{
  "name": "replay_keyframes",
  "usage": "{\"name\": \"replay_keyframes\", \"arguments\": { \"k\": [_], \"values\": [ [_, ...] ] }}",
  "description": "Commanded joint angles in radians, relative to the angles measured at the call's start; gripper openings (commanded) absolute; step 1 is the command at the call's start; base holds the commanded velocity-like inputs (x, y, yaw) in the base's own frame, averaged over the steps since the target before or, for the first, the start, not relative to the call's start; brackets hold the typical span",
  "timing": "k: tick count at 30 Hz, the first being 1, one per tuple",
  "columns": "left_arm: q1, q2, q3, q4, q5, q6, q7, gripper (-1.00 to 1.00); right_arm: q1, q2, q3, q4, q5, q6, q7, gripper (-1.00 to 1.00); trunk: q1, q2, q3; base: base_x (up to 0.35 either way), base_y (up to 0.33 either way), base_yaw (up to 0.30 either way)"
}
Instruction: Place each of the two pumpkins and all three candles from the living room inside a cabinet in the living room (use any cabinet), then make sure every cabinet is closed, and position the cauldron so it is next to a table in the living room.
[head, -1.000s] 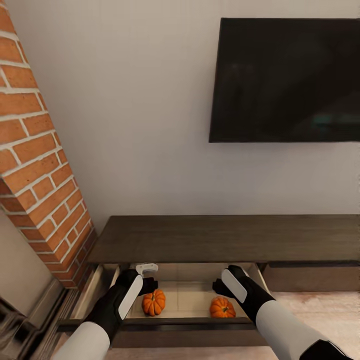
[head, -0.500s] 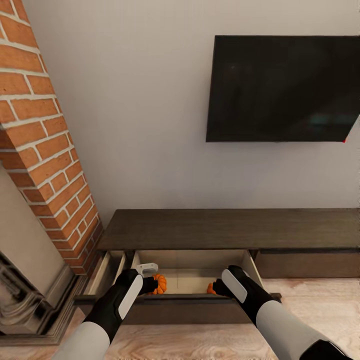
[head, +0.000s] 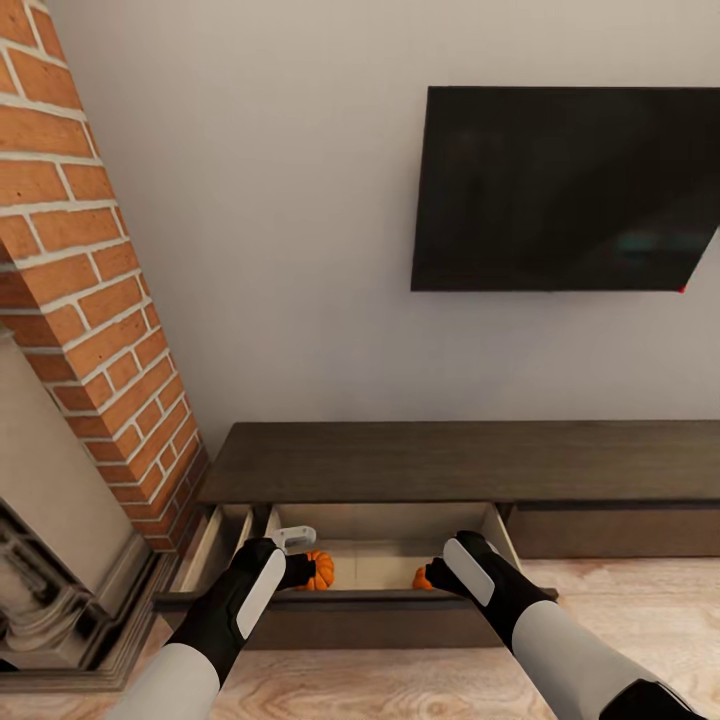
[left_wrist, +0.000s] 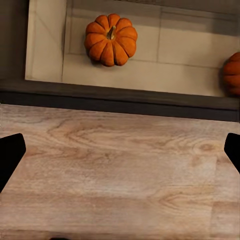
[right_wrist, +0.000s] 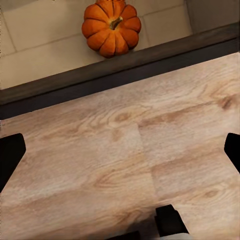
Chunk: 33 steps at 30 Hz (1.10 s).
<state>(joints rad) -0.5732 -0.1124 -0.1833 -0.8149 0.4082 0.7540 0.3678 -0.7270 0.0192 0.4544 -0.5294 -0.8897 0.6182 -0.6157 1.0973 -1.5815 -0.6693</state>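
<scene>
Below, pale wood-grain floor meets the dark-brown cabinet against a white wall, brick to the left, a black TV above. Its open beige drawer holds two ribbed orange pumpkins, stems visible from the wrists. Left gripper and right gripper hang spread, empty, over floor.
</scene>
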Motion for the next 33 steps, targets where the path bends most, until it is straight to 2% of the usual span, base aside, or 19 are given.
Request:
{"name": "replay_keyframes", "arguments": {
  "k": [1,6,33],
  "values": [
    [-0.001,0.000,-0.002,-0.001,0.011,0.002,0.010,1.00,-0.001,-0.001,0.006,-0.001,-0.009,0.002,-0.009,1.00,-0.004,0.007,0.002,0.000,0.000,0.000],
    [-0.001,0.000,-0.003,-0.001,0.011,0.002,0.010,1.00,-0.001,-0.001,0.006,-0.001,-0.009,0.002,-0.009,1.00,-0.023,0.042,0.018,-0.178,0.000,0.000],
    [-0.001,0.000,-0.004,-0.004,0.011,0.002,0.010,1.00,-0.001,-0.001,0.006,-0.001,-0.009,0.002,-0.009,1.00,-0.023,0.042,0.018,-0.207,0.000,0.000]
  ]
}}
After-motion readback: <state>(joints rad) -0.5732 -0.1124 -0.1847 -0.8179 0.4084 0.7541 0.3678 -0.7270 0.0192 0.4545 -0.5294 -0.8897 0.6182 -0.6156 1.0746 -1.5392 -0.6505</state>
